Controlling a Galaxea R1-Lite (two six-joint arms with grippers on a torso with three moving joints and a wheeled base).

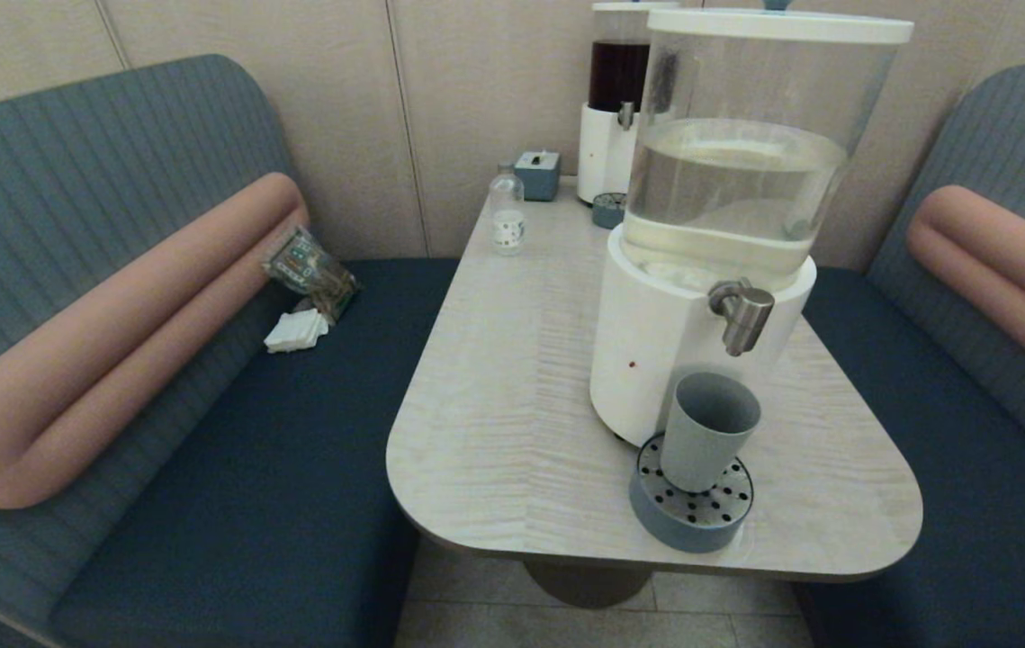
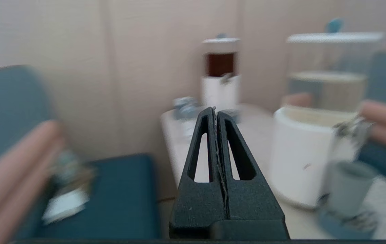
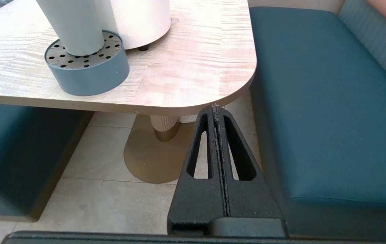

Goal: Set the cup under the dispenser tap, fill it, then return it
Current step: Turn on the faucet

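While standing upright on the perforated drip tray [image 1: 690,509] beneath the dispenser tap [image 1: 742,314], grey-blue cup [image 1: 708,431] (contents hidden): placement apparently done, filling and return pending. Left gripper [image 2: 215,112] and right gripper [image 3: 216,107] clenched, empty, well off the cup.

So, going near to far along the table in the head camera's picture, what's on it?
Perforated drip tray holding the cup, the big dispenser and its tap, small clear bottle, then the dark-red-liquid dispenser.
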